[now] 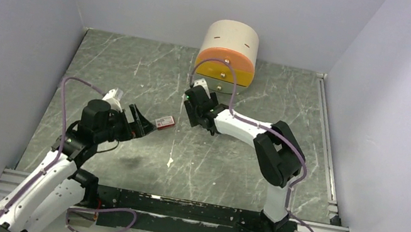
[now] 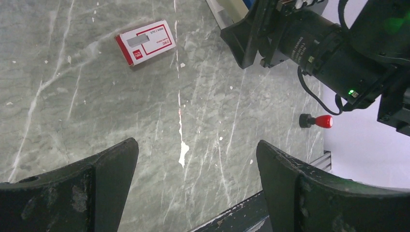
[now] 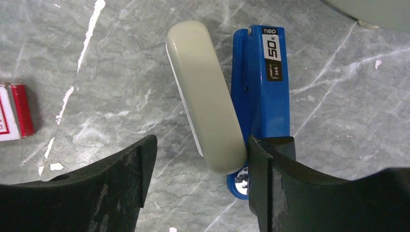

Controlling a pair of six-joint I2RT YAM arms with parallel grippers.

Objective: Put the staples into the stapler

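Top view: the left claw (image 1: 140, 125) stands spread wide and empty, with the small red-and-white cardboard box (image 1: 165, 122) just beside it at 3 o'clock. The right claw (image 1: 196, 113) hangs at 2 o'clock of the box. Left wrist view: the box lies untouched at 11 o'clock. No loose staples show, so they are probably inside. Right wrist view: the blue metal stapler (image 3: 261, 92), a separate beige object beside it, lies between wide, unclamped jaws. One finger (image 3: 290, 193) meets its base, contact uncertain. A staple strip should be light, stiff and brittle: pinch its long sides.
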